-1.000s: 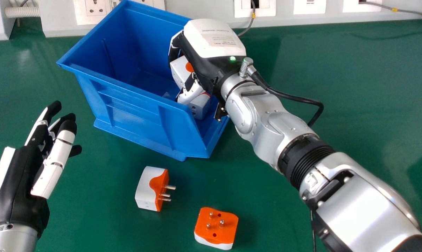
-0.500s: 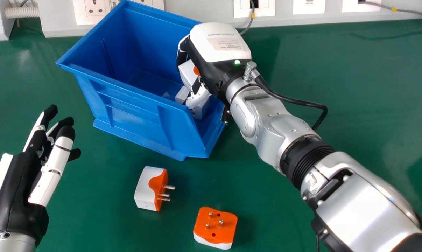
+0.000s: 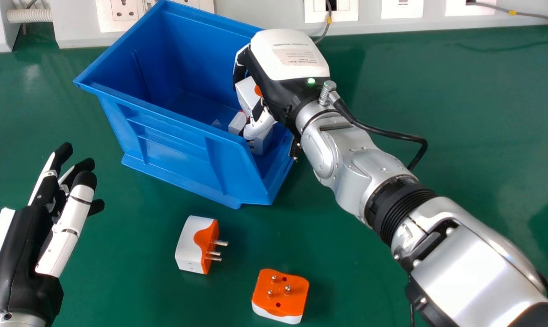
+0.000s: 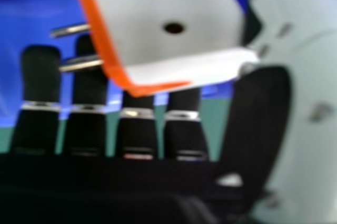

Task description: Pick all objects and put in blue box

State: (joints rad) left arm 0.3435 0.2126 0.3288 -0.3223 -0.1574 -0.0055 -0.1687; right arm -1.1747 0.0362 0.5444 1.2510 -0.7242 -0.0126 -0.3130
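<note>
The right hand view gives the held adapter close up: a white body with two dark holes in one face, an orange edge and two metal pins. The top of that view cuts it off. In the head view the same adapter is inside the blue box, near the end on the robot's right, pinched between the fingers and thumb of the right hand. The hand's back covers much of the grip there.

Just below the thumb in the box lie white block-like parts; they are partly hidden, and I cannot tell if they belong to one adapter or two. Farther in is a small pale shape, too faint to name.

Outside the box, on the green surface, the head view shows a side-lying adapter with its pins toward the robot's right, and nearer the robot, a pins-up adapter. The left hand is at the left edge, fingers loosely extended and apart from everything, its wrist cut off by the bottom edge. Wall sockets run behind, partly cropped.
</note>
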